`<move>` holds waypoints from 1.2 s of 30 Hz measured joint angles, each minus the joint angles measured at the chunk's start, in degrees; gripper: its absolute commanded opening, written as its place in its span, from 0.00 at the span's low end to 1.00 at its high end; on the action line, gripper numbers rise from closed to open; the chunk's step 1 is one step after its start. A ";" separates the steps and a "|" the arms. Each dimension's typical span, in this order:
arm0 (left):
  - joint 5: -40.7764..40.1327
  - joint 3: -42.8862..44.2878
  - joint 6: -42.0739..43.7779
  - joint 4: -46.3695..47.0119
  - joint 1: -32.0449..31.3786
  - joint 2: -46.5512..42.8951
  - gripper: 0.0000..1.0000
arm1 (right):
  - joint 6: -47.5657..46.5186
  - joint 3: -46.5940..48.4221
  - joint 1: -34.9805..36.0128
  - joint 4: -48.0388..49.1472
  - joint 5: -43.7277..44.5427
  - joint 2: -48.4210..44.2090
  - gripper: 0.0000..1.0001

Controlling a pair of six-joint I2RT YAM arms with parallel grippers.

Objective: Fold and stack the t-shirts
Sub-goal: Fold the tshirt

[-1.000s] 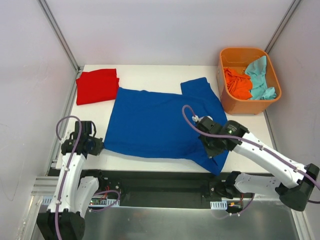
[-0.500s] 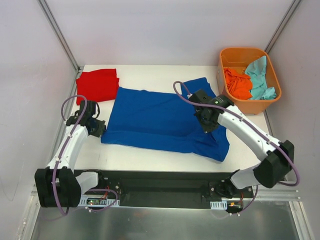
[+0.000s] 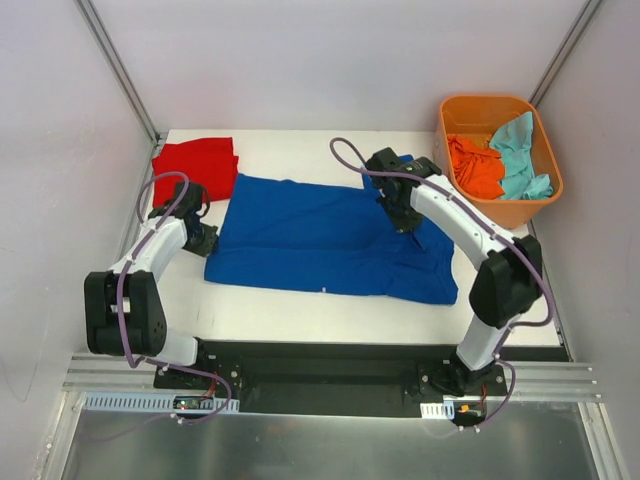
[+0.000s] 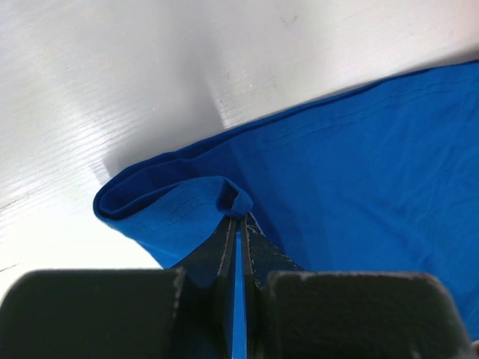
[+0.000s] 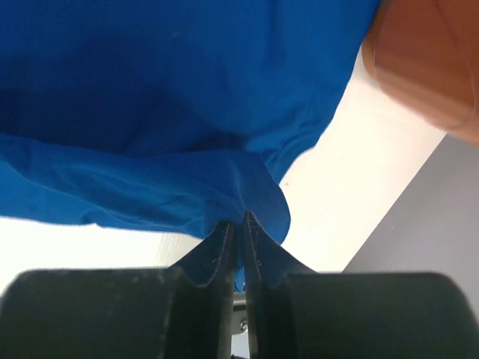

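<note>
1 blue t-shirt (image 3: 310, 240) lies spread out. The left gripper (image 4: 238, 218) pinches its folded edge tight; the right gripper (image 5: 241, 218) clamps another bunched fold.

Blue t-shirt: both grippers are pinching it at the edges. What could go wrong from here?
The left gripper and right gripper each hold only a small pinch of the blue t-shirt; either may slip, skewing the fold. The right gripper works close to the orange tub and could nudge it. The left gripper sits near the folded red t-shirt and might drag it.
</note>
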 measured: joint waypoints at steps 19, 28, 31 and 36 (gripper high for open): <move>-1.57 2.45 6.69 0.76 -0.37 -8.85 0.99 | 4.55 2.82 -2.51 5.20 -1.49 8.31 0.97; 5.33 5.31 13.42 1.70 -11.26 2.25 0.99 | 15.06 -20.63 -2.64 18.86 -24.72 -7.08 0.97; 6.73 6.01 14.73 2.19 -11.58 6.97 0.99 | 17.29 -20.83 -2.67 22.73 -27.80 -2.75 0.97; 7.08 6.01 15.76 2.05 -11.52 9.62 0.99 | 19.21 -17.97 -2.67 26.14 -29.27 5.68 0.97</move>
